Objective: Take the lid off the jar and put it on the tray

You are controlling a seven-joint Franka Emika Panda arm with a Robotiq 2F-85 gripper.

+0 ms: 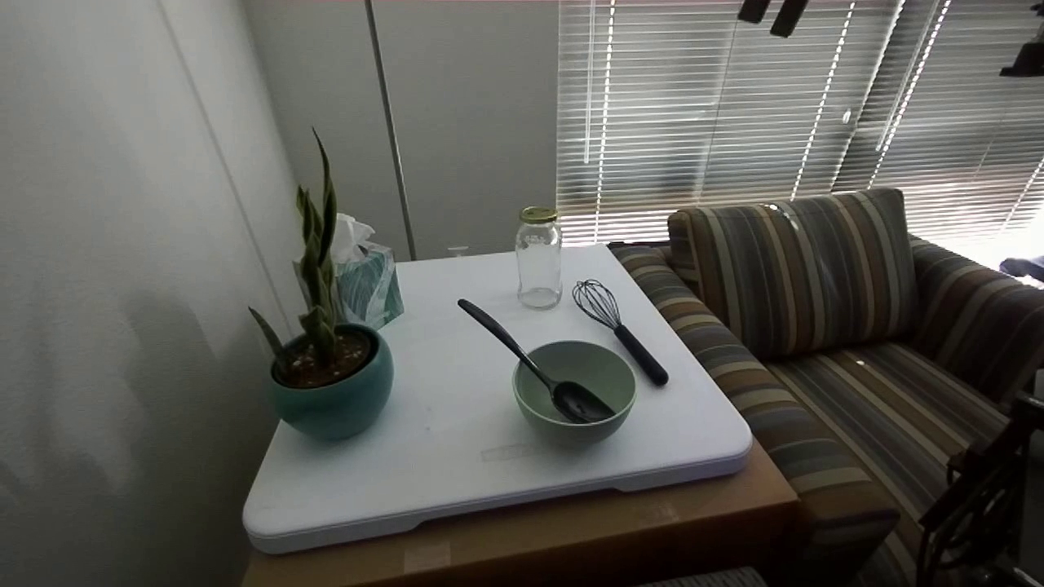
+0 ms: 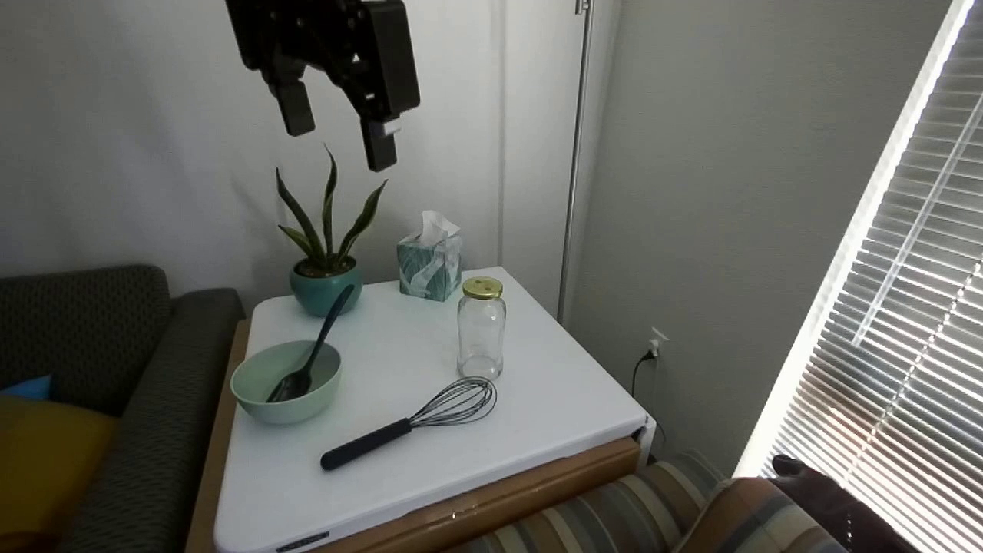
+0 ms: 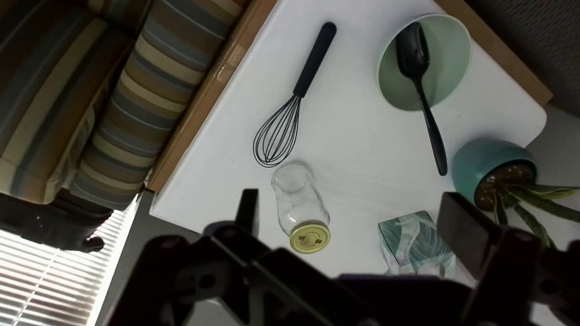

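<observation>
The lid is a flat gold cap. It sits on the mouth of the clear glass jar, which stands upright on the white tray. The lid, jar and tray also show in an exterior view. In the wrist view the lid and jar appear between the fingers, nearer one finger, above the tray. My gripper is open and empty, high above the tray and apart from the jar. Its fingertips show at the top of an exterior view and in the wrist view.
A whisk lies close to the jar. A green bowl holds a black spoon whose handle sticks out over the rim. A potted plant and a tissue box stand on the tray. A striped armchair adjoins it.
</observation>
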